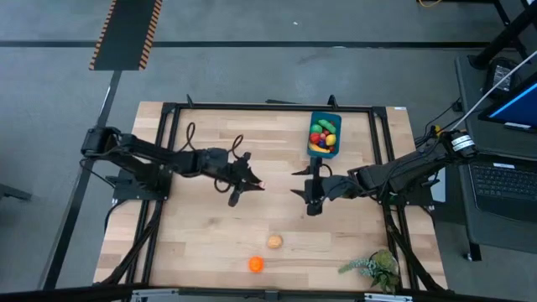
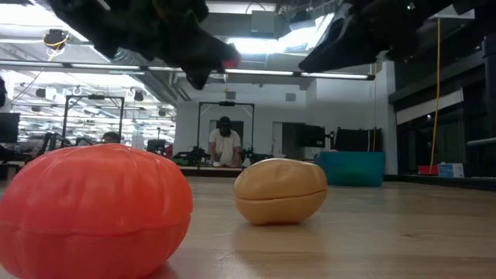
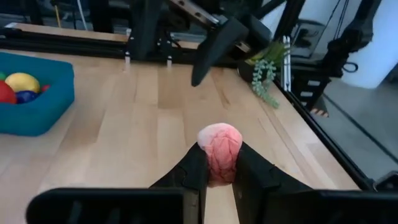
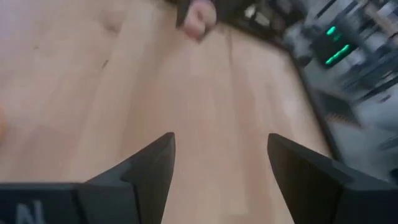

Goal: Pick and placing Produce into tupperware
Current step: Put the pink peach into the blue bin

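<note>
My left gripper (image 1: 254, 182) hangs over the middle of the table, shut on a small pink-red produce piece (image 3: 219, 146). My right gripper (image 1: 299, 184) faces it from the right, open with nothing between its fingers (image 4: 221, 158). The blue tupperware (image 1: 324, 134) stands at the far right of the table and holds several produce pieces. An orange piece (image 1: 256, 264) and a tan piece (image 1: 274, 242) lie on the table near its front edge. The low view shows both up close, the orange piece (image 2: 93, 205) and the tan piece (image 2: 280, 190). My left gripper pinches the pink-red piece by its two sides (image 3: 211, 168) between its two fingers. The piece's rounded end sticks out past the fingertips. The fingers come nearly level from the table's left. The piece is lifted clear of the table (image 2: 230, 54).
A leafy green plant sprig (image 1: 373, 268) lies at the near right corner. A black frame (image 1: 252, 106) runs round the table's edges. Bare wood lies between the two grippers and the tupperware. People stand in the room beyond the table.
</note>
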